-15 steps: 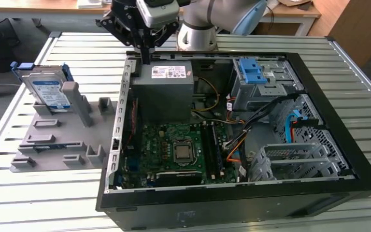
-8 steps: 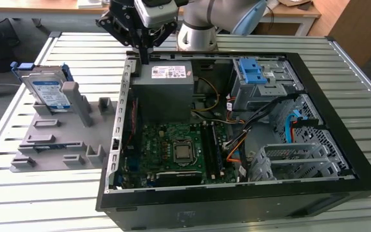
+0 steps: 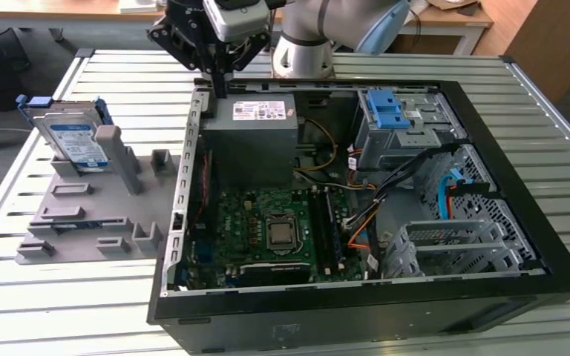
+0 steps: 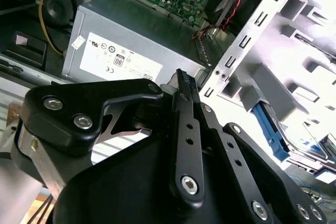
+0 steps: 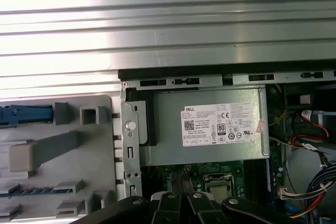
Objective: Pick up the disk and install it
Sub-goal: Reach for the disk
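Observation:
The disk [image 3: 73,138], silver-grey with a white-and-blue label and a blue carrier frame, stands on edge in a grey fixture [image 3: 87,215] at the exterior view's left, outside the computer case. Its blue frame [image 4: 270,130] also shows in the second wrist view, and an end of that frame [image 5: 25,114] in the first wrist view. My gripper [image 3: 222,90] hangs over the case's back left corner beside the power supply, well to the right of the disk. Its fingers [image 4: 182,80] are shut together with nothing between them. The fingertips [image 5: 173,200] sit above the power supply's edge.
The open black computer case [image 3: 364,300] lies on a slatted metal table [image 3: 116,74]. Inside are the grey power-supply box [image 3: 250,133], a green motherboard [image 3: 270,230], cables, and a drive cage with a blue latch [image 3: 389,111]. The fixture carries several upright grey blocks.

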